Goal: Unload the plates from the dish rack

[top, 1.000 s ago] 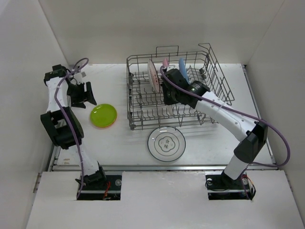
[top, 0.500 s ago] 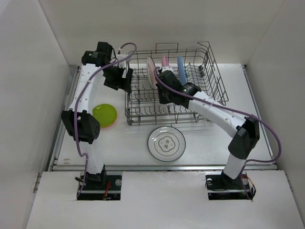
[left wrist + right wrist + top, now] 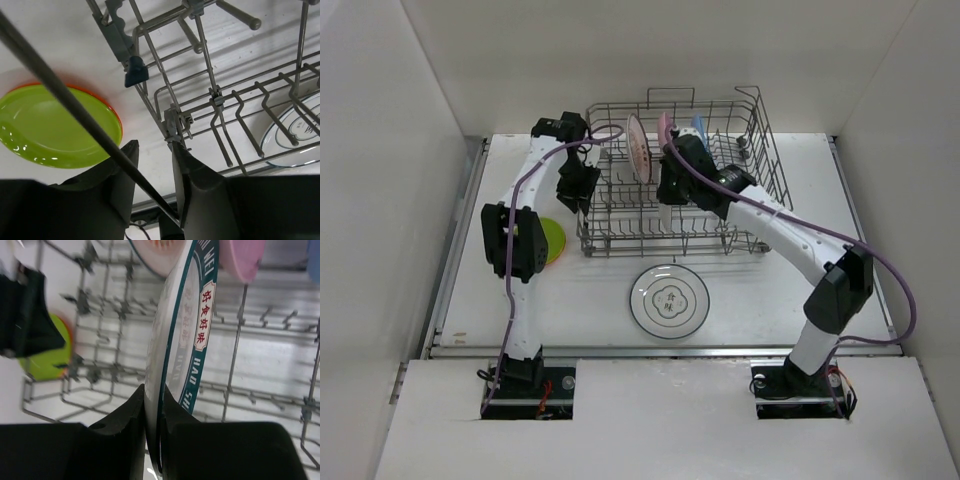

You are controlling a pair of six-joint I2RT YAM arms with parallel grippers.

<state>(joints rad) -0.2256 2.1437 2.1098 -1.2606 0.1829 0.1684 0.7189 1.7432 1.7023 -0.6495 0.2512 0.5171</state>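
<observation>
The grey wire dish rack (image 3: 760,150) stands at the back of the table. In it a pink-patterned white plate (image 3: 640,150), a pink plate (image 3: 667,128) and a blue plate (image 3: 700,128) stand upright. My right gripper (image 3: 154,390) is inside the rack, shut on the edge of a white plate with a teal rim (image 3: 175,330), which stands on edge. My left gripper (image 3: 155,145) is at the rack's left rim (image 3: 582,200). Its jaws stand a little apart, and a rim wire (image 3: 60,90) runs slantwise between them.
A lime green plate (image 3: 554,242) lies on an orange one left of the rack, partly behind my left arm. A white patterned plate (image 3: 669,300) lies flat in front of the rack. White walls close in the table on three sides.
My left arm has swung from the table's left side to the rack's left rim, and its jaws have narrowed. The rack has slid slightly left. The right gripper stays shut on its plate.
</observation>
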